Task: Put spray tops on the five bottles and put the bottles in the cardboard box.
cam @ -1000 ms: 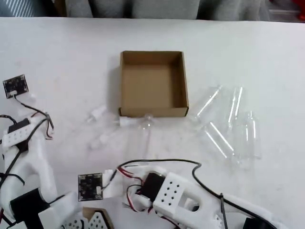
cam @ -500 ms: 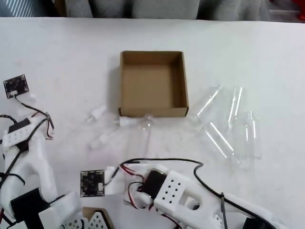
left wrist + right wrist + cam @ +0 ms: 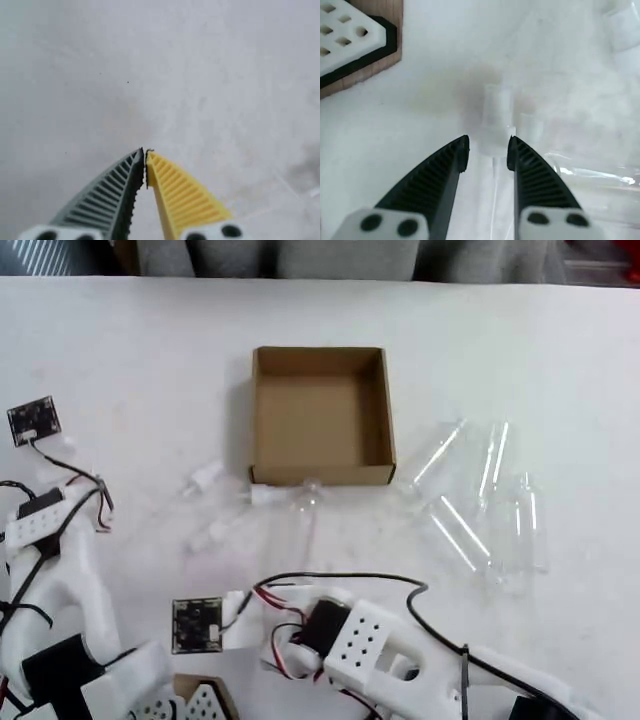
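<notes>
Left hand (image 3: 145,152) pinched shut, nothing in it, over bare table (image 3: 200,75). Right hand (image 3: 487,146) open narrow, tips flanking white spray top (image 3: 496,117) lying flat; contact unclear. Cardboard box (image 3: 320,476) mid-table. Four clear bottles (image 3: 440,455) lying just right of it, fifth bottle (image 3: 298,530) at front wall, loose tops (image 3: 205,478) nr front-left corner.

Bright, even light washes the white surface (image 3: 520,330); a soft shadow lies beside the cardboard box (image 3: 320,475), and glare streaks the clear bottles (image 3: 492,465).
</notes>
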### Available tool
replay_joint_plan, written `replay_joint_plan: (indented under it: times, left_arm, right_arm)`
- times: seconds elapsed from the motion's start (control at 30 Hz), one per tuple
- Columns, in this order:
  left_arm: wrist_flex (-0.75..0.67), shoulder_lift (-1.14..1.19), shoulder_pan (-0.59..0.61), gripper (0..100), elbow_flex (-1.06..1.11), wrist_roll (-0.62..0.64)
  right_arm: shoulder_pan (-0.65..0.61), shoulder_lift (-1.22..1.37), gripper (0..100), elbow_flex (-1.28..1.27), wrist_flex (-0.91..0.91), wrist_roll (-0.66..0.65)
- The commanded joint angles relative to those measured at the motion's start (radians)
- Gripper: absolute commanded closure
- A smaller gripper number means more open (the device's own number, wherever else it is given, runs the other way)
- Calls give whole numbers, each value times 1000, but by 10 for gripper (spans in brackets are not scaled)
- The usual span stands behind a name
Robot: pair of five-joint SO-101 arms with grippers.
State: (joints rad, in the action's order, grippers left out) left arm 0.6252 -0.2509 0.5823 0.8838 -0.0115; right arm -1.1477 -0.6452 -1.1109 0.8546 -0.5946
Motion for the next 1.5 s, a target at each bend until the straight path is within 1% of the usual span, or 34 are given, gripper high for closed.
replay_joint_plan:
  times: [0.0, 0.07, 0.17, 0.43, 0.63, 0.8, 1.03, 1.17, 1.47]
  left_arm:
    - [-15, 1, 1, 976, -46, 11]
    - [-15, 1, 1, 976, -46, 11]
    - [-15, 1, 1, 976, -46, 11]
    - [-15, 1, 1, 976, -46, 11]
    - [-15, 1, -1, 976, -46, 11]
    - [-15, 1, -1, 976, -46, 11]
    - [-15, 1, -1, 976, -46, 11]
    - [-15, 1, -1, 976, -46, 11]
    - [-15, 1, -1, 976, -44, 11]
  right_arm:
    - [7, 5, 892, 5, -15, 0]
    - [7, 35, 884, 9, -18, 0]
    - [4, 119, 844, 29, -41, 0]
    - [4, 282, 840, 115, -45, -3]
    - [4, 291, 840, 132, -45, 9]
    - [2, 292, 837, 157, -38, 86]
    - [4, 300, 837, 158, -38, 89]
    - [5, 300, 837, 158, -42, 150]
    - [7, 302, 839, 158, -42, 157]
